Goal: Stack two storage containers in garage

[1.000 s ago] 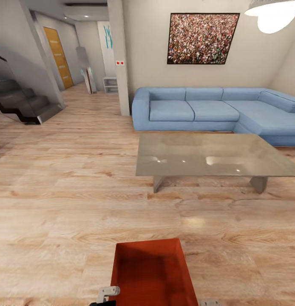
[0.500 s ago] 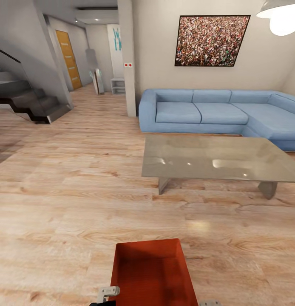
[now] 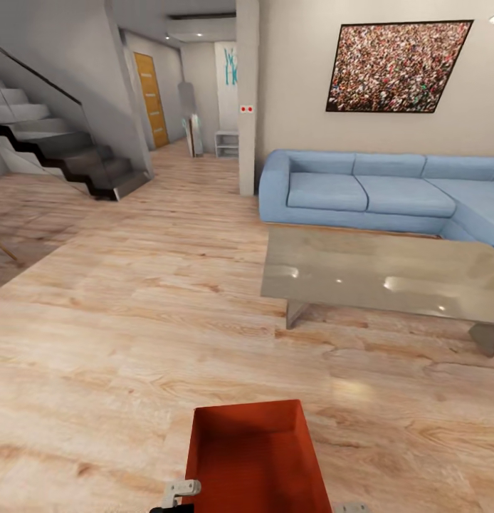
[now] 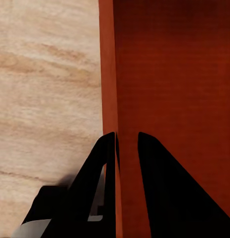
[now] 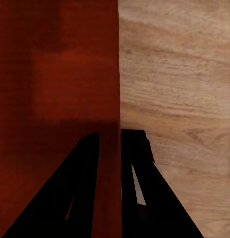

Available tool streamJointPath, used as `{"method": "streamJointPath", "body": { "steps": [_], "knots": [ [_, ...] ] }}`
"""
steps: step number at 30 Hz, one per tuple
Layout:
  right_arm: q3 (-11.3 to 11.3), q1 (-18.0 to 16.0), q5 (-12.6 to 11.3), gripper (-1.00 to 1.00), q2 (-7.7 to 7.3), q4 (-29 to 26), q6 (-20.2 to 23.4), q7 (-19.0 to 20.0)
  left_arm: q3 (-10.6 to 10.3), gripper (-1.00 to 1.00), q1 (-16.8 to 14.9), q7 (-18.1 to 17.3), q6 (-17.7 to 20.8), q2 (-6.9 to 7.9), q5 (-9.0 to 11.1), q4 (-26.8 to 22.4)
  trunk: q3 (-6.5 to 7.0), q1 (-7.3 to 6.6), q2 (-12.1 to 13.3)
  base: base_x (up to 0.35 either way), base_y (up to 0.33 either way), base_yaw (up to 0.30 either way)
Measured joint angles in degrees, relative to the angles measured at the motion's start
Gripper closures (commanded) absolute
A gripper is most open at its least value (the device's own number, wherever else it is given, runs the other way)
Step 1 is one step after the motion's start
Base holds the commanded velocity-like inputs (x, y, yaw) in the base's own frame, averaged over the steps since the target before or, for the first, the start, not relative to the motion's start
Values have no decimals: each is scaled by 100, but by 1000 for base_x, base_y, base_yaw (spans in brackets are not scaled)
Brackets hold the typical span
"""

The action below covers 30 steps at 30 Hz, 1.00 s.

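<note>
Wrist views: left gripper (image 4: 125, 141) and right gripper (image 5: 110, 136) each clamped opposite walls of orange-red container (image 3: 254, 459) between them.

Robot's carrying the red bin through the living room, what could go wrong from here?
Each claw, left and right, pinches only a thin wall of the bin, so a jolt might slip it. The coffee table lies close on the right, the stairs on the left; a wide turn could clip either.

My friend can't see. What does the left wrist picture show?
The left pincer pinches the thin side wall of an orange-red storage container, one black finger outside and one inside. Beside the container lies light wood plank floor.
</note>
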Motion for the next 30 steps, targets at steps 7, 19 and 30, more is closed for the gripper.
{"method": "streamJointPath", "body": {
  "steps": [7, 19, 30],
  "knots": [
    [0, -1, 1, 100, 0, -3, 0, 0, 2, 100, -1, -1, -3, 0, 0, 0, 0, 0, 0, 0, 0, 281],
    [-7, 3, 14, 100, 6, -6, -12, -1, 1, 100, -1, -10, -10, 6, -2, 0, 23, 0, 0, 0, 0, 278],
    [-2, 2, 2, 100, 0, -5, -5, 0, -1, 100, 0, 1, -8, -1, 1, 0, 81, 0, 0, 0, 0, 247]
  ]
}}
